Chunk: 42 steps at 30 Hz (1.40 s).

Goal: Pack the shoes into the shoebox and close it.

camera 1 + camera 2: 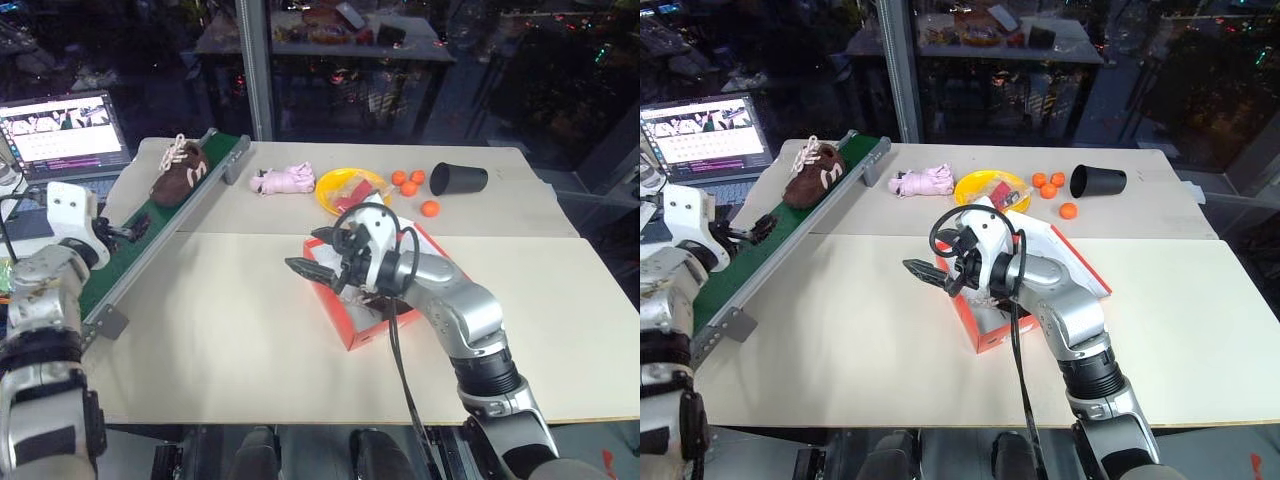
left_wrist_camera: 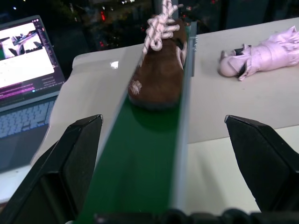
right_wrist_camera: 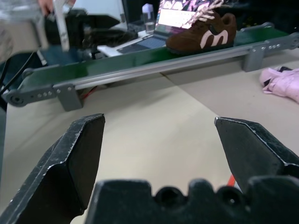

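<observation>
One dark brown shoe (image 1: 178,172) with pale laces lies on the green conveyor belt (image 1: 135,250) at the far left, also seen close up as the shoe (image 2: 159,74). My left gripper (image 1: 125,232) hovers over the belt a little short of that shoe, open and empty, its fingers (image 2: 70,154) wide apart. The red-orange shoebox (image 1: 347,322) stands open mid-table, its lid (image 1: 1080,265) folded back to the right. My right gripper (image 1: 308,250) hangs open and empty above the box's left end, pointing toward the belt. My right arm hides most of the box's inside.
A pink plush lump (image 1: 285,180), a yellow plate (image 1: 335,185), four small orange balls (image 1: 408,182) and a tipped black cup (image 1: 458,178) lie at the back of the table. An open laptop (image 1: 65,130) sits beyond the belt at far left.
</observation>
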Each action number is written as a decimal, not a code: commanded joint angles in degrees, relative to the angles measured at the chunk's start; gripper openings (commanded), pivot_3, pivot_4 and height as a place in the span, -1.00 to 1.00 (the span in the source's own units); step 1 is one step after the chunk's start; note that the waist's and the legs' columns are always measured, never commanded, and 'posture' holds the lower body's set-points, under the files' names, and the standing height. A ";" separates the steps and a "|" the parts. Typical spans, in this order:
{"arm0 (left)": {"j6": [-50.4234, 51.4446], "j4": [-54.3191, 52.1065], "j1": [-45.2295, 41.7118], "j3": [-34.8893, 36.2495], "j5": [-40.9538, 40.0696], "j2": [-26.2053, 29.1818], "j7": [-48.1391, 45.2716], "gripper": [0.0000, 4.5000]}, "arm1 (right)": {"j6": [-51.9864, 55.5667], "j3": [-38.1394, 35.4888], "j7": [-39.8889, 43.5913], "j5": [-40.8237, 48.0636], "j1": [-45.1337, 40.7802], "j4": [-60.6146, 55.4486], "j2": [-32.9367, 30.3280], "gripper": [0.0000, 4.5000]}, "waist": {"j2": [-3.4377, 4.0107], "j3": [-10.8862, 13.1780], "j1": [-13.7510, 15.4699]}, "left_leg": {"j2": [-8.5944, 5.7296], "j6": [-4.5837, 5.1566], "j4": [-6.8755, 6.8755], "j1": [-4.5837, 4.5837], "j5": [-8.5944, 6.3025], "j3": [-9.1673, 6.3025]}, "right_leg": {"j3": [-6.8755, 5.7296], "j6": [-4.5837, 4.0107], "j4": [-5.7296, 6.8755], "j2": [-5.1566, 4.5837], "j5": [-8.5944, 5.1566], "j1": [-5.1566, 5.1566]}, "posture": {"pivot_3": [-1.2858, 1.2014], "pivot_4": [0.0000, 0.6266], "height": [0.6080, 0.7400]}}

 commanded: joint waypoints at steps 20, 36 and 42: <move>-7.28 28.24 -12.80 -1.65 5.99 3.27 -2.81 1.00 | 1.76 -1.06 -0.15 1.23 -0.15 -3.76 -2.87 0.96 | -0.10 0.05 -0.04 | 0.00 0.00 0.00 -0.08 0.00 0.01 | -0.01 0.02 0.04 0.00 -0.01 -0.07 | 0.03 -0.52 1.00; -2.14 27.00 -10.70 1.28 3.75 0.52 -3.04 -0.72 | 2.52 -0.54 -0.50 0.59 -0.73 -4.13 -4.65 1.00 | -0.09 0.04 0.42 | 0.00 -0.16 0.00 0.44 -0.05 0.06 | -0.04 0.23 0.71 -0.06 -0.29 0.10 | 0.03 -0.52 1.00; -0.30 18.45 -13.55 1.42 0.67 -3.70 -6.82 -0.85 | 3.54 -2.58 -1.73 2.35 -0.81 -4.19 -3.14 1.00 | -0.10 0.05 2.02 | 0.00 -0.16 0.07 0.24 0.02 0.05 | -0.14 0.22 0.65 -0.11 -0.30 0.09 | 0.03 -0.52 1.00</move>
